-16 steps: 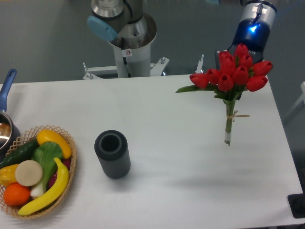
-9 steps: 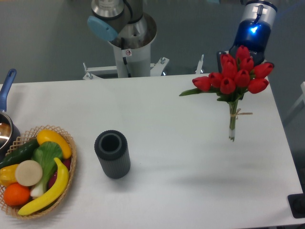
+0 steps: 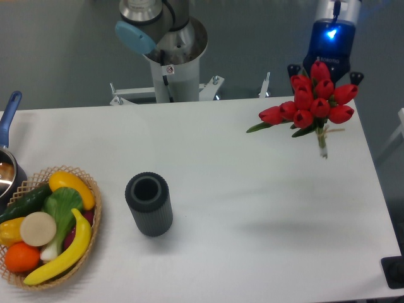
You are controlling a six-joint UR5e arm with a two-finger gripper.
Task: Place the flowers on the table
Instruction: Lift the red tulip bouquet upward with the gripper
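Pincer [image 3: 320,69] at upper right of frame, mostly hidden behind the red heads; closed on the flowers [image 3: 314,104], judging by the bunch hanging free of any support, though the fingers themselves cannot be made out. Blue light glowing on the wrist housing just above.

Only one view, the fixed camera. Flowers aloft over the right far part of the surface [image 3: 252,189], heads bunched toward the arm, stems foreshortened and pointing down and away from the lens, tie visible near the lower stems. Soft shadow on the surface lower down, well apart from the bunch: a sign of height, not contact. Held by the head end probably so the stem tips can meet the surface first and the bunch be laid flat.

Dark ribbed cylinder [image 3: 149,204] upright at lower centre-left, open top showing, well apart from the flowers. Basket of fruit and vegetables [image 3: 47,224] at lower left, a pot with blue handle [image 3: 9,158] at the left edge. Placement not yet done; lowering and release seemingly left.
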